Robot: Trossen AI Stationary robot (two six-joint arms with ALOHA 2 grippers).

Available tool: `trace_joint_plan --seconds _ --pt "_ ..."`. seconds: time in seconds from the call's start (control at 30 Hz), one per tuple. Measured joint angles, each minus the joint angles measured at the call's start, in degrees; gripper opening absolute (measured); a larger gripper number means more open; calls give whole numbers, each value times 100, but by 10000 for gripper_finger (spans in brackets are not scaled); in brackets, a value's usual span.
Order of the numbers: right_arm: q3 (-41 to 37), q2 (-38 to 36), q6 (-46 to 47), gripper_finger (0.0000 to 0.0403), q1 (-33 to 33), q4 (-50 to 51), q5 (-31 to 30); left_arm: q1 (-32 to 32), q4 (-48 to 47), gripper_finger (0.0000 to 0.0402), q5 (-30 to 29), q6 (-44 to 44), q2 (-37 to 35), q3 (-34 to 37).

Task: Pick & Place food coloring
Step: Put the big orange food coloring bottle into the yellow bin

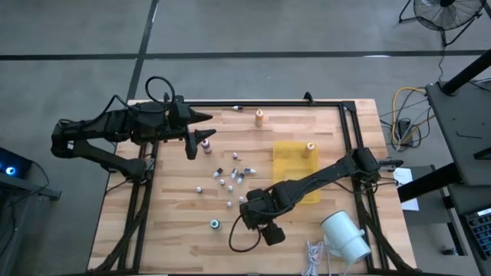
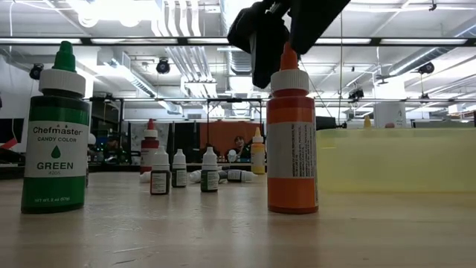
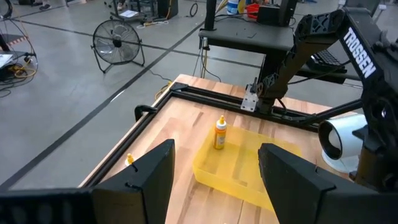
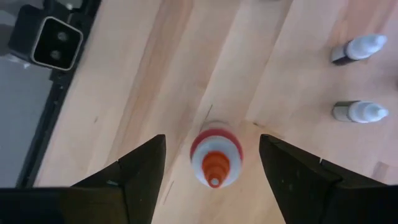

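Gripper above orange-topped bottle

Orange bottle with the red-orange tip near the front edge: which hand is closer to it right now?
Right. The right hand hangs open directly above the orange bottle, fingers either side. The left hand is across the table, near the far-left corner.

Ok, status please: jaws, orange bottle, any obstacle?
Right gripper open, above orange bottle, not gripping. Left gripper open, idle far side. Bottle upright, nothing in the way.
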State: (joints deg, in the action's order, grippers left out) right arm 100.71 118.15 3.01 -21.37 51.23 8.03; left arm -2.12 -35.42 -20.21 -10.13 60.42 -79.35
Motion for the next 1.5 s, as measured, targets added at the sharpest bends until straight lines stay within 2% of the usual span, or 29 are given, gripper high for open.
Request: trace_joint_plan --seconds 1.5 --pt "0 13 260 240 -2 40 -32 0 -24 204 1 -32 0 0"
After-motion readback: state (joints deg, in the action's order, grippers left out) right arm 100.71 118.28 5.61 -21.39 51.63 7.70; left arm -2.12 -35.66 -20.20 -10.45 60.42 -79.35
